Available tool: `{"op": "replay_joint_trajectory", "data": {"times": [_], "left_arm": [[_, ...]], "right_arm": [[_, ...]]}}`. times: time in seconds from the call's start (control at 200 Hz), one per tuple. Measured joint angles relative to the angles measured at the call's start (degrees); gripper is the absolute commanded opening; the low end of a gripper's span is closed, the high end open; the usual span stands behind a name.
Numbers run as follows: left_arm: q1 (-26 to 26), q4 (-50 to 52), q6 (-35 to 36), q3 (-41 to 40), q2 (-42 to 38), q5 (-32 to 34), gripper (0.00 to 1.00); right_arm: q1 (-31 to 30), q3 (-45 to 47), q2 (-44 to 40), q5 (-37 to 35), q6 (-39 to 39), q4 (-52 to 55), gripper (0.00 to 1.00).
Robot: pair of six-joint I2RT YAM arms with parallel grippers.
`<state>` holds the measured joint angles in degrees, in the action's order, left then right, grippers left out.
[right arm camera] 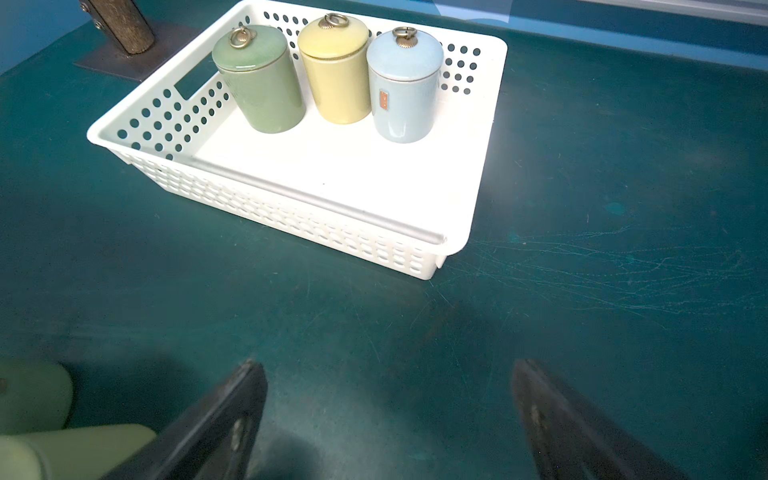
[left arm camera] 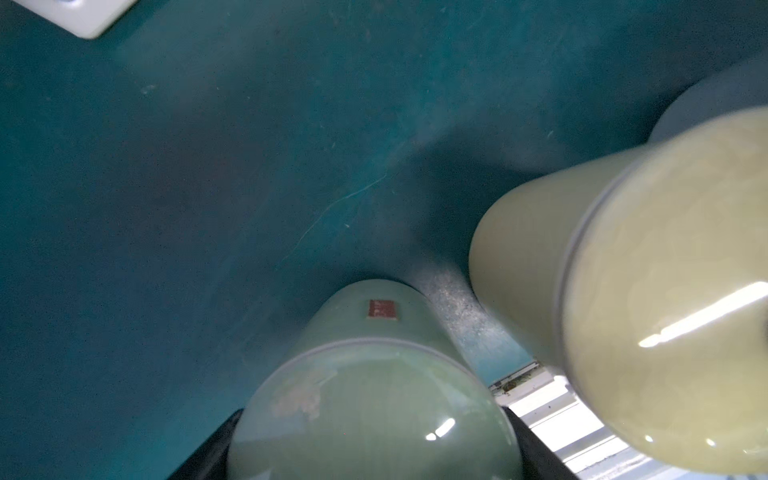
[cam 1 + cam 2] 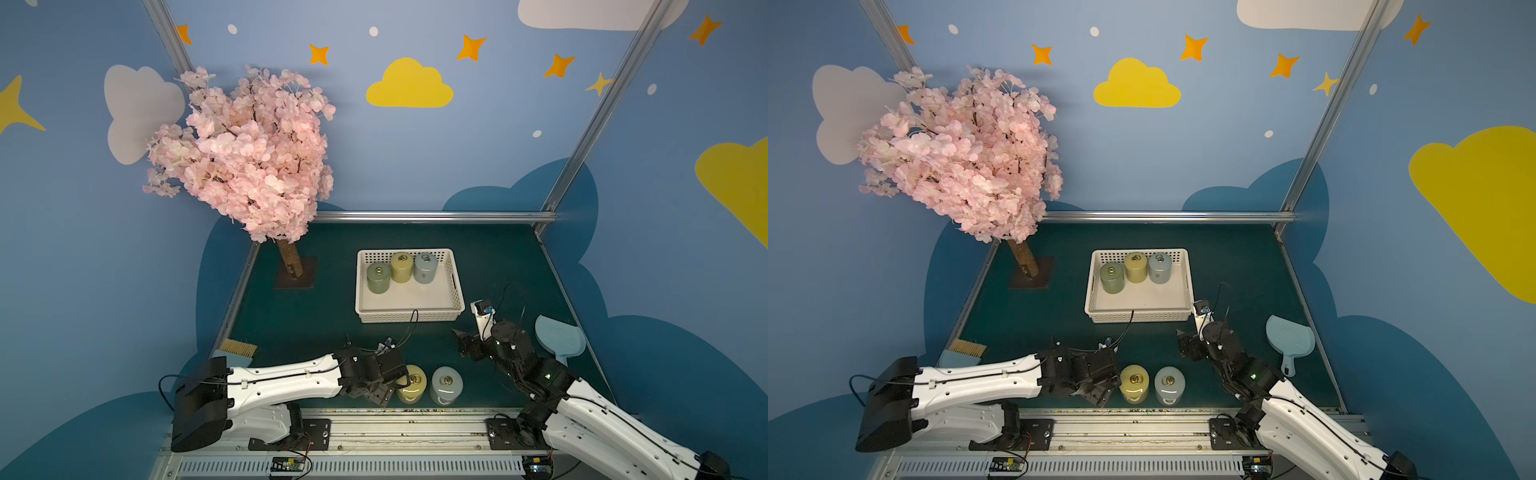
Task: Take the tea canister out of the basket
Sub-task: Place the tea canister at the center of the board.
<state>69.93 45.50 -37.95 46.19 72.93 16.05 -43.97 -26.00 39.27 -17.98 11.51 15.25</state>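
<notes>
The pale green canister (image 2: 365, 374) is held in the left claw (image 3: 384, 390), whose black jaws are closed on either side of its domed lid end. Its base points down at the green counter (image 3: 316, 324); whether it touches cannot be told. It is out of the basket, close to the counter's near edge, and in both top views the claw and wrist cover it from above.

Just beside the left claw, on the side toward the right arm, stands the loose yellow canister (image 3: 411, 384). It is upright and close to the held one, with a narrow gap between them. Just past it is the loose grey-blue canister (image 3: 446, 385), also upright.

Ahead of the left claw and well apart from it, the white basket (image 3: 409, 318) lies flat on the counter. Three canisters stand in a row along its far wall: the dark green canister (image 3: 378, 277), the basket's yellow canister (image 3: 402, 267) and the basket's blue canister (image 3: 425, 267).

The right claw (image 1: 388, 374) hangs over the counter with its jaws spread wide and only counter showing between them. It faces the basket, near the basket's closest corner.

A brush (image 3: 237, 348) lies on the outer side of the left arm. A blue dustpan (image 3: 559, 338) lies on the outer side of the right claw. A pink blossom tree (image 3: 245, 153) stands far ahead of the left claw.
</notes>
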Motion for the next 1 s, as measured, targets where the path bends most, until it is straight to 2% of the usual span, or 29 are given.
{"op": "replay_joint_trajectory", "data": {"times": [0.225, 0.466, 0.691, 1.001], "left_arm": [[0.0, -0.2, 0.0, -0.1, 0.1, 0.0, 0.63], [0.0, -0.7, -0.5, -0.2, 0.1, 0.0, 0.92], [0.0, -1.4, -1.7, -0.3, 0.0, 0.2, 0.99], [-0.3, 0.9, -3.0, -0.1, -2.2, 2.1, 1.0]], "right_arm": [[0.0, 0.0, 0.0, 0.0, 0.0, 0.0, 0.99], [0.0, -0.5, 0.2, 0.2, 0.2, 0.9, 0.98], [0.0, -4.8, 2.4, 0.7, 0.7, 4.5, 0.98], [1.6, -17.3, 13.1, 3.8, 1.7, 10.7, 0.99]]}}
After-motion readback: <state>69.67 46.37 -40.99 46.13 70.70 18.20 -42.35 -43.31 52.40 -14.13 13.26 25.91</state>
